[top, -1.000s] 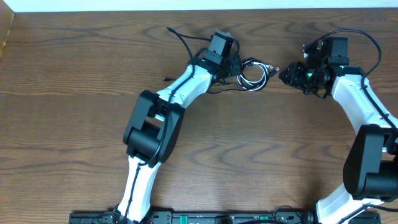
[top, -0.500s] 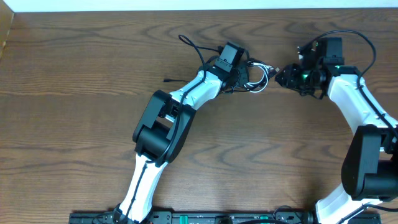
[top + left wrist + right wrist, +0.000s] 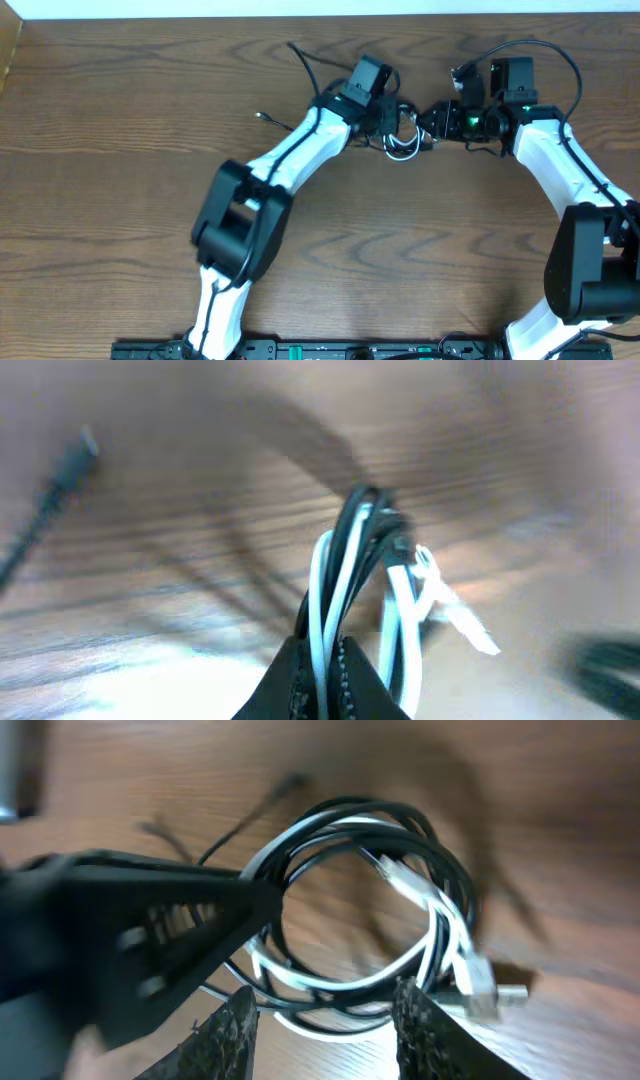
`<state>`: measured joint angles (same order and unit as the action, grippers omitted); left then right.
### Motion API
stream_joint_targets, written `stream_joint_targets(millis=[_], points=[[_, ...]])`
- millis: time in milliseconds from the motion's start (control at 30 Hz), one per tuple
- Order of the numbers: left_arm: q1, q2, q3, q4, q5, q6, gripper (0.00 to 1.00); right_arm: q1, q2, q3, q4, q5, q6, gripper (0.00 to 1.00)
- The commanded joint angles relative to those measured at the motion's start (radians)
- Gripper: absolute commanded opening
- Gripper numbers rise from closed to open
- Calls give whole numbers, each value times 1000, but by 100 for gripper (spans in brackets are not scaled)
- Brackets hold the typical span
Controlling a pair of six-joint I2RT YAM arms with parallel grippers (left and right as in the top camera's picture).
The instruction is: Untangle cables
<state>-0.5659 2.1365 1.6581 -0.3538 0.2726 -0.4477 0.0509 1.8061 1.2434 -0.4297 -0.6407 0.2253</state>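
**Caller:** The left gripper [image 3: 322,656] is pinched tight on the coiled bundle of thin black and white cables [image 3: 350,570], at the far middle of the dark wood-grain table [image 3: 120,100].

**Analyst:** And the right gripper [image 3: 325,992] has closed in! Half a second ago it sat a little apart from the coil. Now it is right beside it, partly open with nothing gripped.

**Caller:** The bundle stands tilted out of that left grip, its small white plug [image 3: 482,982] poking toward the right arm.

**Analyst:** The left arm's elbow has swung leftward too. One loose black cord tail [image 3: 300,62] trails off behind the left wrist, toward the table's left side.
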Motion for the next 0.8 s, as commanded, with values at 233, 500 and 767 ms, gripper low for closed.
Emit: stream_joint_targets(millis=[233,500,767], points=[[49,-180,-1,-20,296,133,7,3,-184,2,4,-25,98,43],[144,-192,-1,84,631,-1,7,37,-113,2,-23,139,166,42],[144,-192,-1,295,869,-171,8,75,-29,2,72,270,265,43]])
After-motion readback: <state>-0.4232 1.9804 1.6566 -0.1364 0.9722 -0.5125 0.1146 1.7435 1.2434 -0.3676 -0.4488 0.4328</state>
